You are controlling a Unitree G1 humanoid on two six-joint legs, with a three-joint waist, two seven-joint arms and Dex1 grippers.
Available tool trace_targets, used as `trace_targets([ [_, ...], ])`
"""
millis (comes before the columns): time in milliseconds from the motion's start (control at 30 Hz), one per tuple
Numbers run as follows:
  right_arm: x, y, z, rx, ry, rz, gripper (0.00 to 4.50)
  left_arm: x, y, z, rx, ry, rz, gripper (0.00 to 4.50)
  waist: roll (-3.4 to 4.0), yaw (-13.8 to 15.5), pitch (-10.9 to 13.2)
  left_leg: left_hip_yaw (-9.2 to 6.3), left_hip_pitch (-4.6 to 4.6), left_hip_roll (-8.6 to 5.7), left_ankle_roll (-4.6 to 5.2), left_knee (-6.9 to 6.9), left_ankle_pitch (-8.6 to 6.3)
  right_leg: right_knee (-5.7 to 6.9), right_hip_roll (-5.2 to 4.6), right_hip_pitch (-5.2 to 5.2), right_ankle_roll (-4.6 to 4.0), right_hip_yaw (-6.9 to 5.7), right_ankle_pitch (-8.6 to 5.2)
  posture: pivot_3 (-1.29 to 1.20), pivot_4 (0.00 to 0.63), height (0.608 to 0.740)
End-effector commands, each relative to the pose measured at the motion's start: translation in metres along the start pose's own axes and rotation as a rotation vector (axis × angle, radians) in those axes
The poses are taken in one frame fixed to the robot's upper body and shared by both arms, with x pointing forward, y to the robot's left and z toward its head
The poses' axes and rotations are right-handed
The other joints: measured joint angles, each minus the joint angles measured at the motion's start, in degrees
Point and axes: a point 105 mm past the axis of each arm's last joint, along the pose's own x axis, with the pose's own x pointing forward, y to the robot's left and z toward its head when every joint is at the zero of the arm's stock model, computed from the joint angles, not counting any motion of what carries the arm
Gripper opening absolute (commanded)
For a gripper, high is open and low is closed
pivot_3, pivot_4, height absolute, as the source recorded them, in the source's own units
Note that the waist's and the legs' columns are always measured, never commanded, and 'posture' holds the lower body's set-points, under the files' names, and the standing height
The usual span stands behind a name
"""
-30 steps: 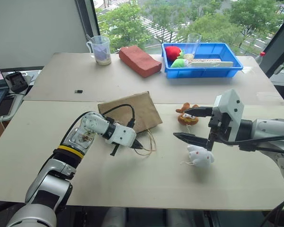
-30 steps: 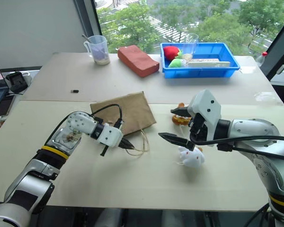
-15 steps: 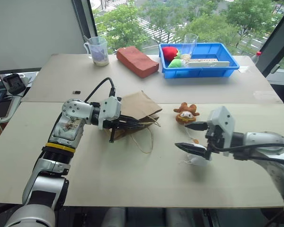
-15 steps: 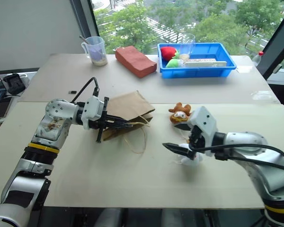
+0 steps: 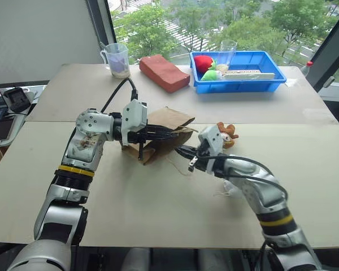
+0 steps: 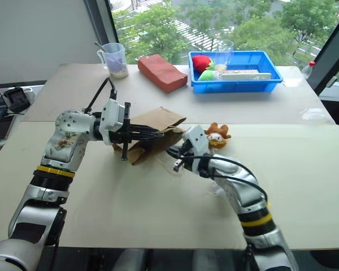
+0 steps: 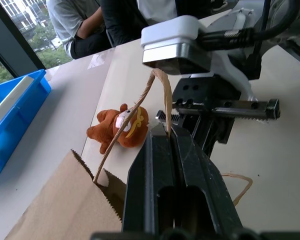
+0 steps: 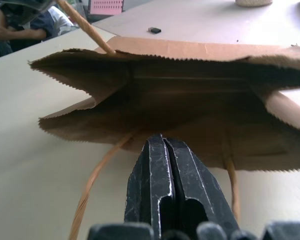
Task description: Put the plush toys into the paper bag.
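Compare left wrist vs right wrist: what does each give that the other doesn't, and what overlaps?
Left wrist, not right wrist: the brown plush toy lying on the table past the paper bag, the blue bin, and the left hand shut on the upper cord handle.
Right wrist, not left wrist: the inside of the bag's open mouth, the right hand shut at its lower lip (grip unclear), and a small black item behind.
Shared: bag, table, seated people.
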Motion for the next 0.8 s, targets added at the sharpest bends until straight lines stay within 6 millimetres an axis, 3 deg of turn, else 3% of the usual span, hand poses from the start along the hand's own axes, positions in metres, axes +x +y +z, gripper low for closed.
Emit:
trace_targets([
  [33, 0.017, -0.001, 0.006, -0.042, -0.015, -0.030, 0.03, -0.003, 0.005, 0.018, 0.062, -0.032, 0.014, 0.00, 0.01, -0.39, 0.00, 0.00, 0.01, 0.00, 0.00, -0.03, 0.00, 0.01, 0.00, 0.00, 0.00, 0.00, 0.00, 0.00, 0.150, 0.740],
  [133, 0.030, 0.001, 0.004, -0.049, 0.012, -0.037, 0.03, -0.003, 0.002, 0.019, 0.062, -0.035, 0.009, 0.00, 0.01, -0.66, 0.00, -0.02, 0.01, 0.00, -0.03, -0.09, 0.02, 0.08, 0.01, -0.04, 0.00, 0.00, 0.00, 0.00, 0.150, 0.740],
  [300, 0.044, 0.004, -0.022, -0.072, 0.165, -0.033, 0.03, -0.003, 0.001, 0.020, 0.064, -0.037, 0.009, 0.00, 0.02, -0.77, -0.01, -0.06, 0.05, 0.00, -0.09, -0.29, 0.05, 0.10, 0.02, -0.04, 0.00, -0.01, 0.00, 0.00, 0.150, 0.740],
  [433, 0.043, 0.008, -0.043, -0.093, 0.267, -0.005, 0.03, -0.006, 0.003, 0.021, 0.071, -0.031, 0.027, 0.00, 0.03, -0.98, -0.02, -0.07, 0.02, -0.01, -0.15, -0.31, 0.09, 0.08, 0.02, -0.05, 0.00, -0.01, 0.00, 0.00, 0.150, 0.740],
  [600, 0.039, 0.009, -0.055, -0.109, 0.323, 0.004, 0.03, -0.013, 0.011, 0.020, 0.083, -0.018, 0.095, 0.00, 0.03, -1.44, -0.02, -0.09, 0.10, -0.01, -0.14, -0.35, 0.08, 0.08, 0.02, 0.01, 0.00, -0.01, 0.00, 0.00, 0.150, 0.740],
  [800, 0.037, 0.007, -0.063, -0.128, 0.360, -0.019, 0.03, -0.028, 0.036, 0.037, 0.145, -0.028, 0.288, 0.00, 0.04, -1.52, -0.03, -0.10, 0.20, -0.01, -0.13, -0.35, 0.08, 0.08, 0.02, 0.06, 0.00, -0.01, 0.00, 0.00, 0.150, 0.740],
])
